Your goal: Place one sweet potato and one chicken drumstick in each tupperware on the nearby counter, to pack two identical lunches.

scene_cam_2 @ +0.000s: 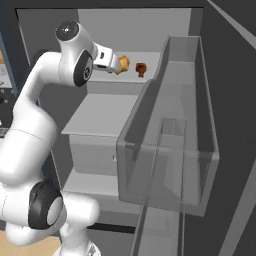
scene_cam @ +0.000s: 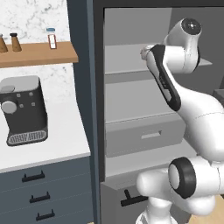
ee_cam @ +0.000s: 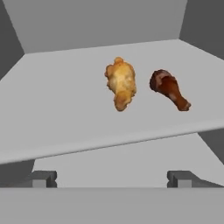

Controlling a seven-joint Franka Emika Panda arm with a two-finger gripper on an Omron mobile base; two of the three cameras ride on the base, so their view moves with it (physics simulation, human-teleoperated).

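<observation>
Two chicken drumsticks lie side by side on an upper grey shelf (ee_cam: 57,96) of an open fridge. The golden-brown drumstick (ee_cam: 121,85) (scene_cam_2: 123,64) is on the left, the darker reddish-brown drumstick (ee_cam: 169,89) (scene_cam_2: 141,69) on its right with its bone end toward me. My gripper (ee_cam: 112,179) (scene_cam_2: 114,62) is open, level with the shelf's front edge and short of the golden-brown piece, with nothing between its fingers. The white counter (scene_cam: 52,146) lies to the left of the fridge. The sweet potatoes and the tupperware are out of view.
The fridge door (scene_cam_2: 172,150) stands open on the right with clear bins. Lower shelves and a drawer (scene_cam: 144,135) sit below the arm. A dark coffee machine (scene_cam: 24,109) stands on the counter under a wooden shelf (scene_cam: 39,53) with small bottles.
</observation>
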